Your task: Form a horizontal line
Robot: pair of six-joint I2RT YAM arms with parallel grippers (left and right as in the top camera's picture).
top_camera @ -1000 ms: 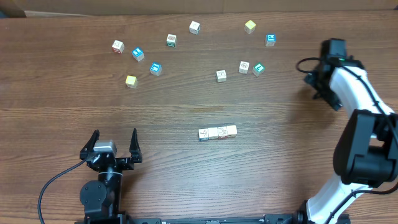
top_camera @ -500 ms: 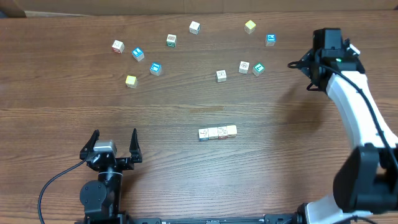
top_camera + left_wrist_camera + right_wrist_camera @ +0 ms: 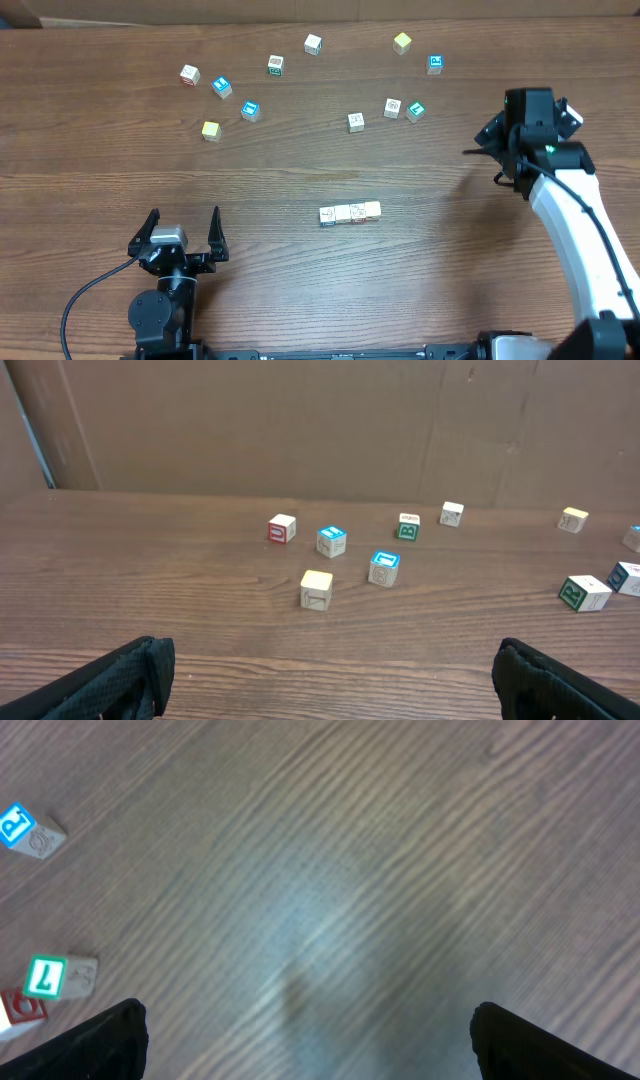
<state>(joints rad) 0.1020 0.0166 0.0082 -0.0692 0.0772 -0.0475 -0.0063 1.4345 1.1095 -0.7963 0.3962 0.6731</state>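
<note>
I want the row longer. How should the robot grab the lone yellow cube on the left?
Pinch the yellow cube across two opposite flat sides, coming straight down from above. It sits flat with no other cube touching it, so the open left end effector should fit.

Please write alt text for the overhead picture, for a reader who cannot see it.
A short row of touching cubes lies in the middle of a wooden table, with loose cubes scattered beyond it. The left gripper sits open at the near left; the right gripper hangs open at the right, holding nothing.
</note>
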